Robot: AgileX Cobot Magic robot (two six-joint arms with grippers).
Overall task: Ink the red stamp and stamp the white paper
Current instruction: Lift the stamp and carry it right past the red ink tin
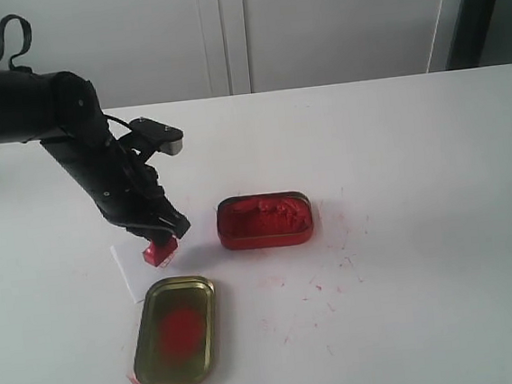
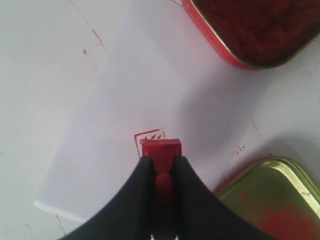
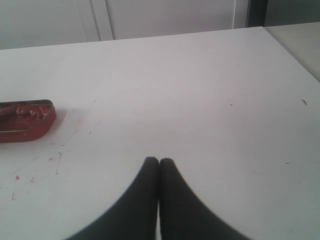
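Stamp point(image 1: 160, 252) over paper point(image 1: 129, 272), left of tin point(image 1: 265, 220)

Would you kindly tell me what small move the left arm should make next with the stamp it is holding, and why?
Probably lift the red stamp straight up and carry it off the white paper. A red print already shows on the sheet just beyond the stamp's face, so the left gripper, shut on the stem, risks smearing it by sliding sideways.

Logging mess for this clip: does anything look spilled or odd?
Yes: red ink specks and streaks dot the white tabletop beside the red oval ink tin, and the gold oval lid has a red smear inside.
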